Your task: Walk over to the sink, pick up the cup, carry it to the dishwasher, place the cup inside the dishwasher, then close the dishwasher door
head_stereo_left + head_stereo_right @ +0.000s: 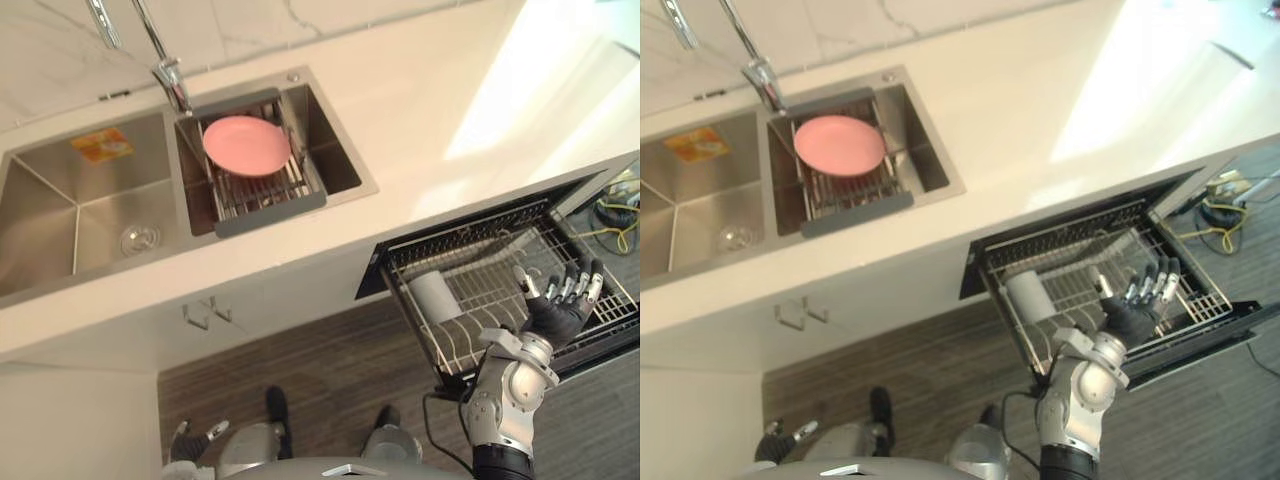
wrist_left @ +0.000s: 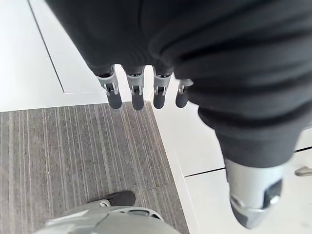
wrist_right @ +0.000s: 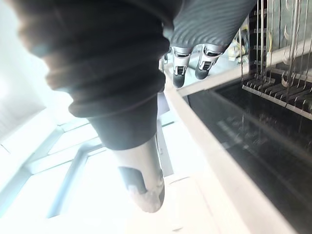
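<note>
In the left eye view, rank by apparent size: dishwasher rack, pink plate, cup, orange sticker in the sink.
Largest: dishwasher rack.
Then: pink plate.
Last: cup and orange sticker look about alike, so I leave them unranked.

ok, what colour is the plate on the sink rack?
Plate is pink, clearest in left eye view.

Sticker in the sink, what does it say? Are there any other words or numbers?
Orange sticker in the left basin of the sink: its print is too blurred to read.
No other words, numbers or signs can be read.
</note>
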